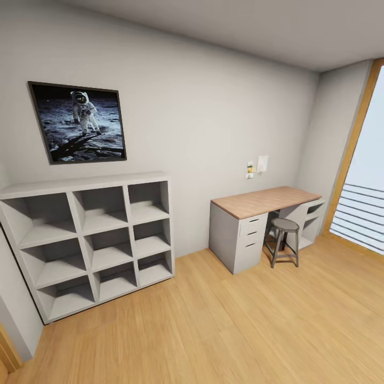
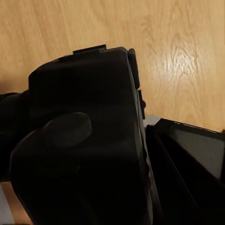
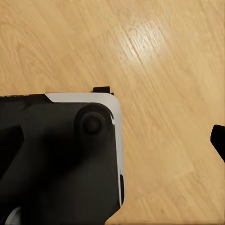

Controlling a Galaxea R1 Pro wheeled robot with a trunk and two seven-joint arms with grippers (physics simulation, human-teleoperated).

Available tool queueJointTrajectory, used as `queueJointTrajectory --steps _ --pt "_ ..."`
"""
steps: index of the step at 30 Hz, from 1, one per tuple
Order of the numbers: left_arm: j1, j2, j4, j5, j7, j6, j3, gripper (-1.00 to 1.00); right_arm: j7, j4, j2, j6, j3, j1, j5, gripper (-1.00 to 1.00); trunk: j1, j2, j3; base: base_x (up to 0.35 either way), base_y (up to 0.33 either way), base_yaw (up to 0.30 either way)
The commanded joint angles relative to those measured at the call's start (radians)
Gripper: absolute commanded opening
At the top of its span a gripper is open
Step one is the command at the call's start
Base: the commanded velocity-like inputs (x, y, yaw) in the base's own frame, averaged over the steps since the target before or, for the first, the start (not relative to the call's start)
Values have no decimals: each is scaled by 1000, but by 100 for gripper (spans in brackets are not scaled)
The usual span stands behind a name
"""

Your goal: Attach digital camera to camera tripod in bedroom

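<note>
The black digital camera [image 2: 84, 93] sits close to the lens in the left wrist view, its humped body above light wood floor. My left gripper [image 2: 112, 159] is shut on it, and one dark finger [image 2: 192, 154] presses against its side. In the right wrist view, a black fingertip [image 3: 218, 139] of my right gripper [image 3: 123, 140] stands far out at the picture's edge with nothing held, above the robot's black and white body [image 3: 61, 159]. The camera tripod is out of view. The head view looks into the bedroom with white walls and wood floor [image 1: 240, 330].
White cubby shelves [image 1: 90, 240] stand against the wall at left under a framed astronaut picture [image 1: 79, 122]. A wood-topped desk [image 1: 264, 202] with drawers and a grey stool [image 1: 284, 240] sit at right, beside a tall window [image 1: 362, 208]. Open floor lies in front.
</note>
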Motion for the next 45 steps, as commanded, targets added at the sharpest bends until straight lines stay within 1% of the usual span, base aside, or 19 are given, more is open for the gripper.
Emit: queueJointTrajectory --steps 1,8,17,27,33,45 --pt "0 0 0 9 3 3 -8 -100 2 3 -1 -13 -9 2 10 100 0 -1 0 0 0 0" --pt "1 -1 0 9 14 3 -8 -100 2 3 -1 -23 -9 8 11 100 0 -1 0 0 0 0" --pt "1 0 0 9 15 2 -8 -100 2 3 -5 -17 -9 8 12 100 0 -1 0 0 0 0" --pt "1 -4 0 9 14 2 -7 -100 2 3 -3 -22 -9 8 15 100 0 -1 0 0 0 0" --pt "1 -14 0 9 14 2 -7 -100 3 2 -2 -22 -8 9 17 100 0 -1 0 1 -16 0" --pt "1 -16 0 9 15 2 -6 -100 3 2 -5 -22 -8 8 18 100 0 -1 0 61 -242 0"
